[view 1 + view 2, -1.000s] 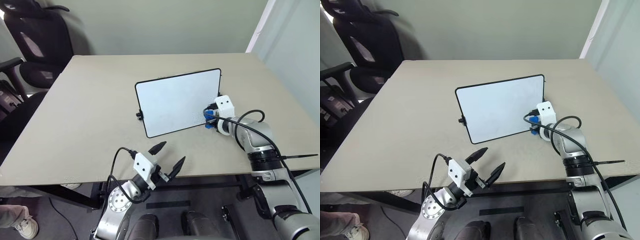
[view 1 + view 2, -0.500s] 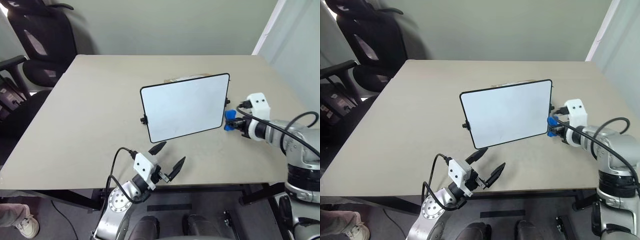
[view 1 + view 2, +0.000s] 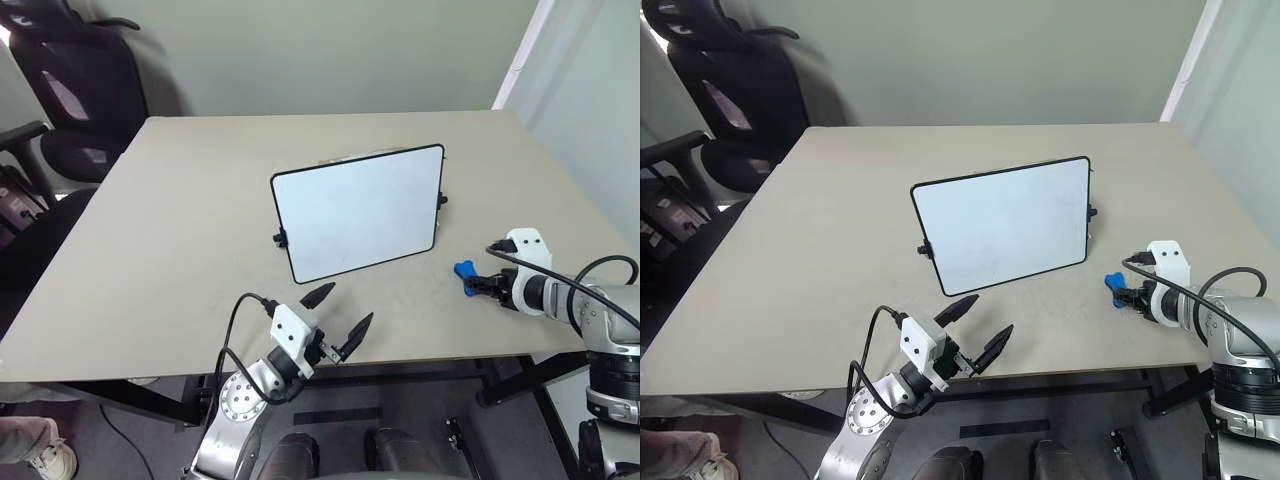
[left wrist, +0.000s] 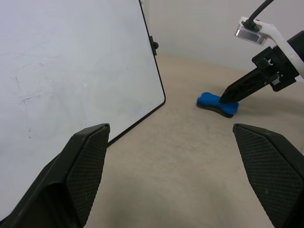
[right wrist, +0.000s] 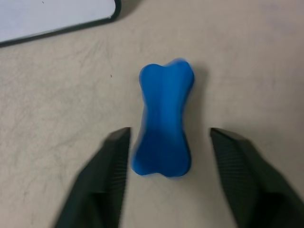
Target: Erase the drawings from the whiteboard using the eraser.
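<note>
The whiteboard (image 3: 355, 210) stands tilted near the middle of the table, its face turned toward me. The drawings cannot be made out on it; only faint grey streaks (image 4: 26, 97) mark the white surface. The blue eraser (image 3: 465, 270) lies flat on the table, right of the board's lower right corner. My right gripper (image 5: 171, 137) is open and points down at the eraser, one finger on each side, and nothing is gripped. Near the table's front edge, left of the eraser, my left gripper (image 3: 343, 308) hangs open and empty, facing the board.
A black office chair (image 3: 70, 90) stands beyond the table's far left corner. The beige table (image 3: 180, 220) has bare room left of and in front of the board. Its right edge runs close behind my right arm.
My right gripper has left the board's right edge and moved right and toward the front. It has set the eraser on the table and opened. The left gripper has stayed put.
</note>
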### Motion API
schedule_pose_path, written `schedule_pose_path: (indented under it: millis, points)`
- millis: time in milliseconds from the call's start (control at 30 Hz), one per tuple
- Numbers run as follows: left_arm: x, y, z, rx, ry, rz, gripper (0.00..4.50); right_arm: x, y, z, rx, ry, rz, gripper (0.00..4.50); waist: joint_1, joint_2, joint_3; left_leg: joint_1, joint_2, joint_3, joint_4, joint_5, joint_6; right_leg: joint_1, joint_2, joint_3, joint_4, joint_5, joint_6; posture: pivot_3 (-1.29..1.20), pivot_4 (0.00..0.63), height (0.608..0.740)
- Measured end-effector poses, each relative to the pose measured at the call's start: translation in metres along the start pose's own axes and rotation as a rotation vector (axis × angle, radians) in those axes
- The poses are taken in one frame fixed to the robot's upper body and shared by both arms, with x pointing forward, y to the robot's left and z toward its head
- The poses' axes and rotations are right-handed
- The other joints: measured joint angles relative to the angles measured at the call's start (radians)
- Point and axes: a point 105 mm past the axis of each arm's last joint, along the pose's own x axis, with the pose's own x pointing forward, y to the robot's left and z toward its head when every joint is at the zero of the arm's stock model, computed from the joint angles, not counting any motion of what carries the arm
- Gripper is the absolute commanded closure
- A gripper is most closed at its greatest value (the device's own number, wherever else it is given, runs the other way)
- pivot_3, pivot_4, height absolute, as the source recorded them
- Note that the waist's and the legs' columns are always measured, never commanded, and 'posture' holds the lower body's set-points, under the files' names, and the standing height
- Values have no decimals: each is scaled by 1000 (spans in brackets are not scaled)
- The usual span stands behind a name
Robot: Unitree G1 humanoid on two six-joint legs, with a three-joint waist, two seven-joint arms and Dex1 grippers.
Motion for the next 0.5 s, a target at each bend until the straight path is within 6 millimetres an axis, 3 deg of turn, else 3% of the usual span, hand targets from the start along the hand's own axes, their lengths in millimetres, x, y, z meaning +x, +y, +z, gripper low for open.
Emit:
schedule_pose_path:
  millis: [67, 333, 500]
  points:
    - [0, 1, 1, 5, -2, 1, 0, -3, -2, -1, -21, -11, -10, 61, 0, 0, 0, 0, 0, 0, 0, 1, 1, 0, 0, 0, 0, 0, 0, 0, 150, 736]
    - [-1, 8, 3, 26, -7, 18, 0, -38, 14, 15, -242, -252, 48, 61, 5, 0, -1, 1, 1, 0, 1, -2, 1, 7, 2, 0, 0, -8, -2, 0, 150, 736]
    - [-4, 14, 8, 61, -17, 29, 0, -47, 27, 17, -301, -329, 108, 61, 2, -1, -1, 3, 2, -1, 3, -5, 1, 10, 3, 1, 0, -11, -2, 0, 150, 736]
